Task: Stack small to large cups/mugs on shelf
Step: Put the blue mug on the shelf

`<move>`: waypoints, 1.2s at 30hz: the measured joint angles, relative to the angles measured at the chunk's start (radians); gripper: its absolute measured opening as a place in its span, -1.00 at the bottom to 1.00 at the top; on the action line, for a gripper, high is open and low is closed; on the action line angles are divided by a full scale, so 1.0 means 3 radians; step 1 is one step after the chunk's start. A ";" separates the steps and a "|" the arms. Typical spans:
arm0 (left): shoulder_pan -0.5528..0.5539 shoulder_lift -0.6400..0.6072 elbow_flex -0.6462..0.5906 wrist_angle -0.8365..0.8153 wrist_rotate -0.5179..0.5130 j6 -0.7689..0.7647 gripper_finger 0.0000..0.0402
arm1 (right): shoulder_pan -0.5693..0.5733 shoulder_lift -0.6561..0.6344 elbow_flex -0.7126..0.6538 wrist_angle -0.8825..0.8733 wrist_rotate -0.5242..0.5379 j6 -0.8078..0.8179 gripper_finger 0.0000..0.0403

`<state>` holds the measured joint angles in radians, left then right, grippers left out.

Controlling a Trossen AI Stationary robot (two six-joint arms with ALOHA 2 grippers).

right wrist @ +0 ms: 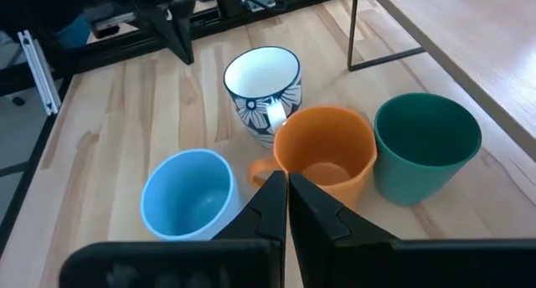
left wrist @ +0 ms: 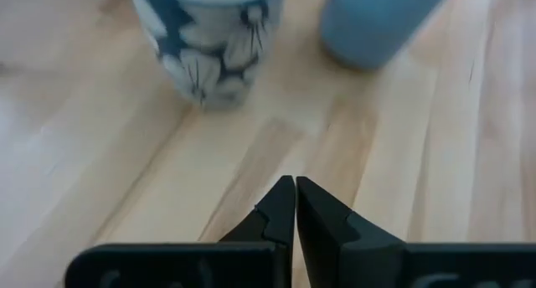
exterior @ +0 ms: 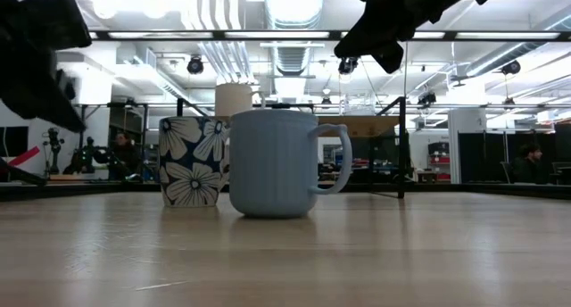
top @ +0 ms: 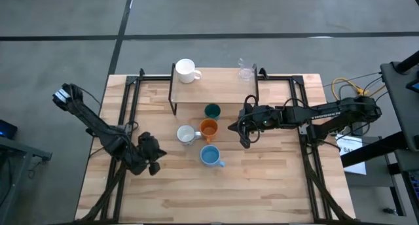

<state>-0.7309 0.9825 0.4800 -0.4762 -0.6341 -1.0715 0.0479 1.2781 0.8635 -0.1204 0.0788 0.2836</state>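
Six cups: four stand on the table (top: 275, 186), two on the shelf (top: 222, 87).
Nearest cup: light blue mug (top: 209, 155), lower centre of the high view, handle pointing to the lower right; in the low view it fills the middle.
Next row: dark-patterned white mug (top: 186, 135) and orange mug (top: 208, 127), just beside each other at the centre of the high view.
Behind them: dark green cup (top: 212, 110), just in front of the shelf edge.
Shelf, left end: plain white mug (top: 185, 70), upper centre of the high view.
Shelf, right end: clear glass (top: 246, 72), at the far corner.
Left gripper (top: 152, 157): lower left of the high view, left of the light blue mug, fingers together, holding nothing.
Right gripper (top: 243, 137): right of the orange mug in the high view, raised above the table, fingers together, holding nothing.
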 joint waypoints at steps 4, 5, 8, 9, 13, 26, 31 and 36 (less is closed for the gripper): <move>-0.0015 0.0001 -0.0158 0.0522 -0.0553 0.0136 -1.00 | 0.0000 0.0000 0.0000 0.0001 0.0000 0.0014 -0.96; -0.0005 -0.0003 -0.0175 0.0637 -0.0701 0.0258 -1.00 | 0.0000 0.0001 0.0000 0.0001 0.0000 0.0014 -0.96; 0.0041 -0.0051 -0.0178 0.0896 -0.1117 0.0742 -1.00 | 0.0000 0.0001 0.0000 0.0004 0.0000 0.0039 -0.96; 0.0066 -0.0084 -0.0172 0.0936 -0.1214 0.0908 -1.00 | 0.0000 0.0001 0.0000 0.0004 0.0000 0.0047 -0.96; 0.0234 -0.0368 -0.0054 0.1007 -0.1403 0.1561 -1.00 | 0.0000 0.0001 0.0000 0.0006 0.0000 0.0064 -0.96; 0.1181 -0.2008 0.0022 0.0979 0.0417 0.2788 -1.00 | 0.0000 0.0001 -0.0001 0.0020 0.0001 0.0076 -0.96; 0.1514 -0.2624 0.0040 0.0382 0.1064 0.2283 -1.00 | 0.0000 0.0002 0.0000 0.0023 0.0001 0.0076 -0.96; 0.1568 -0.3037 0.0038 -0.0253 0.1122 0.2081 -1.00 | 0.0000 0.0003 -0.0001 0.0025 0.0000 0.0075 -0.96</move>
<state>-0.2604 0.0714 0.4915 -0.5522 -0.2974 -0.4473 0.0479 1.2789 0.8632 -0.1129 0.0789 0.3061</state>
